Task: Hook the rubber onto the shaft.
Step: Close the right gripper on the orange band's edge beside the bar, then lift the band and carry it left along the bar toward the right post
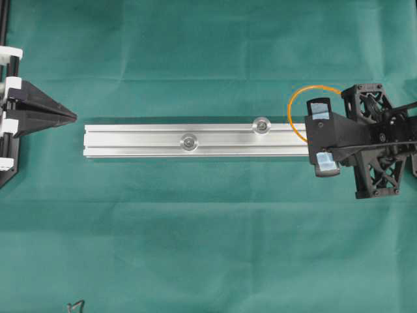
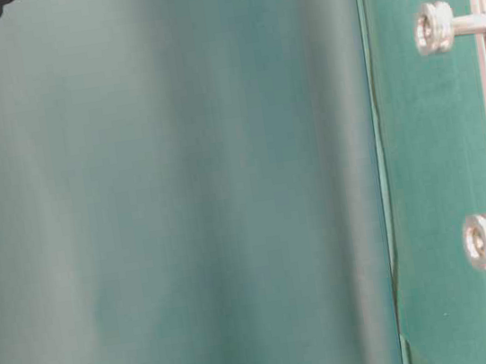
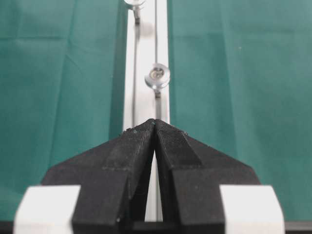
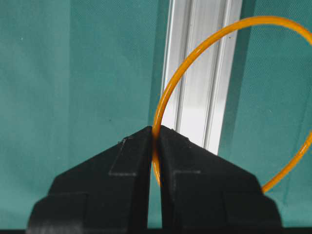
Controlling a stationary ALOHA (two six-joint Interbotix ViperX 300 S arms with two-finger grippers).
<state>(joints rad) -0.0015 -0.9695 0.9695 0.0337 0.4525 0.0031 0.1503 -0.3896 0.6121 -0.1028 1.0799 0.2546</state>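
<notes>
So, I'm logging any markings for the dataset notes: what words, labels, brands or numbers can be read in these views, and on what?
None: no readable text in any view.
The silver rail, its two shafts, the orange rubber band, the green cloth, the left gripper and the right gripper bear no lettering.
The blue patches on the right gripper are blank.
</notes>
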